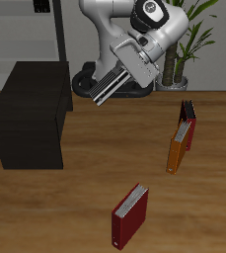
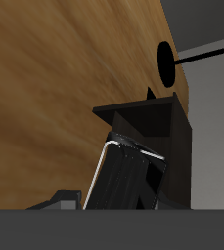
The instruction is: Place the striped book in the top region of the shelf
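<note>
Striped book (image 1: 106,87) is held in the air, tilted, clamped between the closed fingers of the gripper (image 1: 121,72), near the shelf (image 1: 31,119) top and apart from it. It is judged thin, stiff and light. The smooth covers may slip, so a firm flat-face hold is advised.

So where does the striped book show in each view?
Exterior view: the striped book hangs in the air, held in the pincer, just off the right side of the shelf.
Wrist view: the striped book is close to the camera, in front of the shelf.
Shared landmark: the black shelf.
</note>
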Robot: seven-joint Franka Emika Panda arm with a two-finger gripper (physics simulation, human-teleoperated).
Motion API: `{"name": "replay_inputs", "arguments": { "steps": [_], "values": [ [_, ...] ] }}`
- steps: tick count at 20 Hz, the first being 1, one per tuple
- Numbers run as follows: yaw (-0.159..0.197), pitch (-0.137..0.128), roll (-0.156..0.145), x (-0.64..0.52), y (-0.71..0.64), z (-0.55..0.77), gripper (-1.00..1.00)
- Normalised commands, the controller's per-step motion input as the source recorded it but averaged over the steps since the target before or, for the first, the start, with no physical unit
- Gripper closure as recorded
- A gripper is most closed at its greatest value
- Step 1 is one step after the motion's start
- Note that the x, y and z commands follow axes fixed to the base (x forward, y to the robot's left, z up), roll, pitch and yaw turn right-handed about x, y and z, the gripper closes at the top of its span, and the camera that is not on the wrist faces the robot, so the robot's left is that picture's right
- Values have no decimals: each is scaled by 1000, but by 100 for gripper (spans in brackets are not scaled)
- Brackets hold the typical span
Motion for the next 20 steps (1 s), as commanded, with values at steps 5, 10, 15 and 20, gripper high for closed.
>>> {"name": "replay_inputs", "arguments": {
  "steps": [5, 10, 15, 20],
  "values": [
    [-13, 18, -29, 32, -6, -30, 100],
    [19, 17, -44, 89, -39, -131, 100],
    [21, 33, -35, 135, 26, -208, 100],
    [29, 5, -11, 47, 253, -195, 100]
  ]
}}
